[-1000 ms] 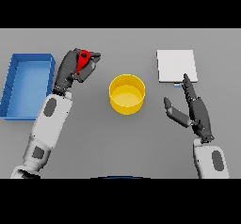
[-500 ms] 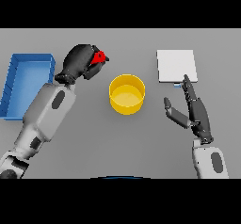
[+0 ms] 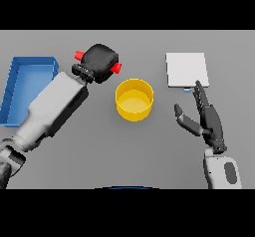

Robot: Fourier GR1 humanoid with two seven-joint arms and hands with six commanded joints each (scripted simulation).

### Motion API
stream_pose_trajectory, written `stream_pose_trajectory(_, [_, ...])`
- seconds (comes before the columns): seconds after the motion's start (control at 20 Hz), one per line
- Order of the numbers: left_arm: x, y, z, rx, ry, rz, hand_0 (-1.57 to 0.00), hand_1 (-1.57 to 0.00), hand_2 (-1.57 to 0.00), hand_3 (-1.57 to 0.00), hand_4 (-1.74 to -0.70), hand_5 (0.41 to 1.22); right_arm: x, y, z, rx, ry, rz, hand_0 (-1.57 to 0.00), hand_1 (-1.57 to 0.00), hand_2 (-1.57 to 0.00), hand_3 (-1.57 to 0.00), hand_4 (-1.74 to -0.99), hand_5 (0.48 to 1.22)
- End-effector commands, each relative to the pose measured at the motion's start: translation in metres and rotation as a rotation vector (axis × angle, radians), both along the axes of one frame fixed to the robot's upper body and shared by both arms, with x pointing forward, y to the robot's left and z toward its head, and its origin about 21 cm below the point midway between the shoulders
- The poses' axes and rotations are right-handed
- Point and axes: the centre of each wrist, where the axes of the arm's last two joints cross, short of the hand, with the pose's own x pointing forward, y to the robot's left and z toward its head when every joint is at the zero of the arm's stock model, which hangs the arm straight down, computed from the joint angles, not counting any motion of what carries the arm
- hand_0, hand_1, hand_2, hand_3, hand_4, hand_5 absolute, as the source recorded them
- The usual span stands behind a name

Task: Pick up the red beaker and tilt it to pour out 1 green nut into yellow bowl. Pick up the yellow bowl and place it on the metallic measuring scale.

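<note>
— Red beaker (image 3: 117, 68) first, where is it?

— It is inside the dark left hand (image 3: 101, 62), which is closed around it. Only two red ends show, one at the upper left of the hand and one at its right side. So the red beaker lies about sideways, not upright. It is held above the grey table (image 3: 149, 151), just beside the upper left of the round yellow bowl (image 3: 134, 99).

— Does the beaker touch the bowl?

— I cannot tell. The red end near the bowl is close to its rim.

— And the green nut?

— The hand hides most of the beaker. I see no detail inside the bowl, only yellow.

— Where is the scale?

— The flat square metallic measuring scale (image 3: 186, 69) lies to the right of the bowl, a little farther back, apart from it.

— The other hand?

— The dark right hand (image 3: 207, 121) is below the scale, with straight fingers close together and holding nothing. Its fingertips reach near the front edge of the scale.

— Anything else?

— A blue rectangular tray (image 3: 18, 73) stands at the far left, partly behind the white and grey left arm (image 3: 52, 106).
</note>
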Motion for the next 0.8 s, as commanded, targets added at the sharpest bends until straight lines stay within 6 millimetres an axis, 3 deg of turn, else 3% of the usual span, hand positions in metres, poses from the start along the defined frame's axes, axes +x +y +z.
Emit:
stream_pose_trajectory(0.0, [0.002,-0.009,0.005,0.056,0.0,-0.005,-1.57,-1.57,-1.57,-1.36,-1.66,1.214,0.0,0.002,-0.001,0.006,0.001,0.001,0.0,0.0,0.0,0.0,-1.279,0.651])
stream_pose_trajectory(0.3, [0.004,-0.034,0.015,0.323,-0.028,-0.097,-1.57,-1.57,-1.57,-1.2,-1.71,1.219,-0.004,0.001,-0.003,0.039,0.012,-0.004,0.0,0.0,0.0,0.0,-1.301,0.607])
stream_pose_trajectory(0.5, [0.003,-0.05,0.017,0.458,-0.096,-0.189,-1.57,-1.57,-1.57,-1.42,-1.73,1.22,0.004,0.005,-0.001,0.031,0.012,-0.001,0.0,0.0,0.0,0.0,-1.3,0.601])
stream_pose_trajectory(0.75, [-0.001,-0.065,0.011,0.603,-0.169,-0.245,-1.57,-1.57,-1.57,-1.52,-1.74,1.221,0.001,0.001,-0.002,0.024,0.008,-0.008,0.0,0.0,0.0,0.0,-1.291,0.603])
